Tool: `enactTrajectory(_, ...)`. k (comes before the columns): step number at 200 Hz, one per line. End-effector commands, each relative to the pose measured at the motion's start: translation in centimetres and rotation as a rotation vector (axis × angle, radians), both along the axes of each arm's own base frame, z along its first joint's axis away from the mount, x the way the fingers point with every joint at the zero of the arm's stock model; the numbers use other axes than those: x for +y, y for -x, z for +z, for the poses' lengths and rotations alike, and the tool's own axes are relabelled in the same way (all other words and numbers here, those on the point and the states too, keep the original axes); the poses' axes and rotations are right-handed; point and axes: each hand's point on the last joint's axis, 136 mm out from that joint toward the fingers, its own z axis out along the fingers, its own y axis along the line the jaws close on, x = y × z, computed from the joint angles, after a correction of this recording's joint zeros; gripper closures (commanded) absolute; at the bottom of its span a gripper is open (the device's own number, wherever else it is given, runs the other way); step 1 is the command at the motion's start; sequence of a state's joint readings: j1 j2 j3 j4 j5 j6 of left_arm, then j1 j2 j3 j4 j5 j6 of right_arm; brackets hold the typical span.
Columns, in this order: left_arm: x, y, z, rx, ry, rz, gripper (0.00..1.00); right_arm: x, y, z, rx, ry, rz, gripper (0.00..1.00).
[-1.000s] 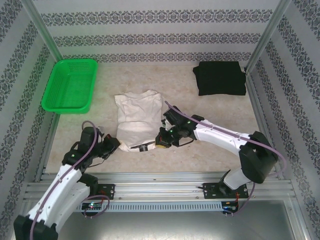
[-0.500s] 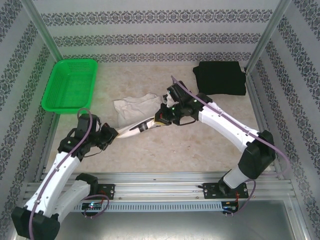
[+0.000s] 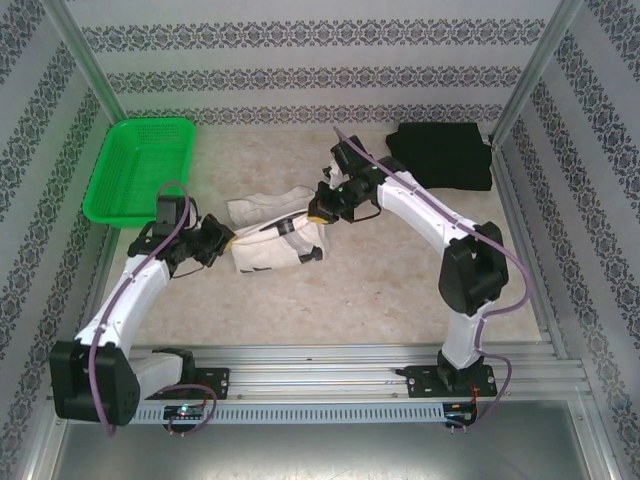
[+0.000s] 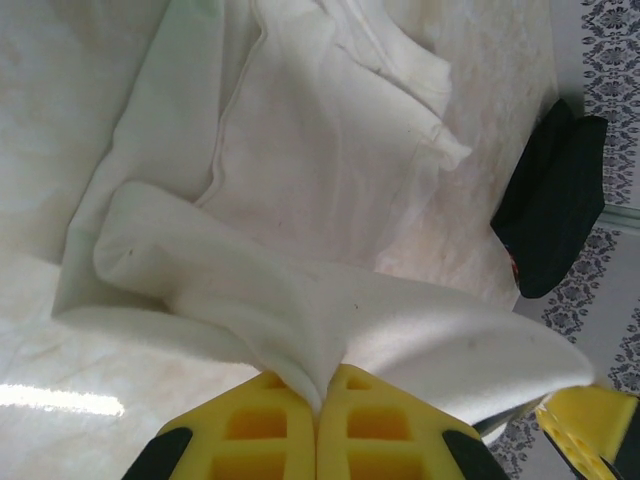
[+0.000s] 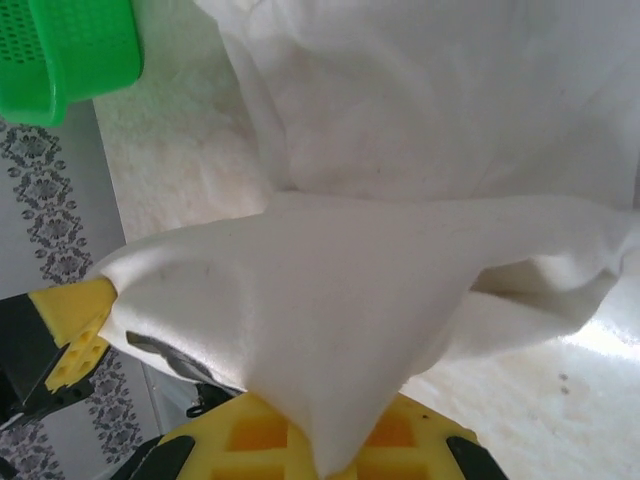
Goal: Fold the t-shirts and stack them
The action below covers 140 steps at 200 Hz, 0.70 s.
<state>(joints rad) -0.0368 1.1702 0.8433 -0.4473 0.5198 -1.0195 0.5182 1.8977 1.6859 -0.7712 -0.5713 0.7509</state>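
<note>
The white t-shirt point(image 3: 275, 235) lies partly folded in the middle of the table, its near hem lifted and carried over the rest. My left gripper point(image 3: 222, 238) is shut on the hem's left corner, cloth pinched between the yellow pads point(image 4: 262, 425). My right gripper point(image 3: 322, 212) is shut on the right corner, the white t-shirt point(image 5: 330, 330) draping over its pads point(image 5: 420, 435). Black figure prints show on the raised fold. The black t-shirt point(image 3: 440, 153) lies folded at the back right, also in the left wrist view as the black t-shirt point(image 4: 550, 200).
A green mesh basket point(image 3: 140, 170) stands at the back left, its corner point(image 5: 70, 50) in the right wrist view. Patterned walls and metal posts enclose the table. Bare tabletop point(image 3: 380, 290) lies between the shirt and the near rail.
Both grippers have carried the shirt's near hem up and toward the back, folding it over the upper half. The arms have stretched farther from their bases.
</note>
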Motion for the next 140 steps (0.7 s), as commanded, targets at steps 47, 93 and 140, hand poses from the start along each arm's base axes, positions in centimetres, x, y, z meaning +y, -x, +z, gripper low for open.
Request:
enactTrajectory(47,1.9,-5.1,-0.2,-0.070,-0.017,0.006,1.00,-0.3,-5.6,-1.9,0.021,-0.020,-0.007,1.00)
enactTrajectory(93,2.5,-8.1,-2.6,-0.048,-0.009,0.007,1.00,-0.4,-8.6,-4.0,0.049,-0.018,-0.023,1.00)
enactTrajectory(140,3.2,-11.1,-3.4,-0.058,0.002,0.008,1.00,-1.1,-11.3,-5.2,0.057,-0.029,-0.046,1.00)
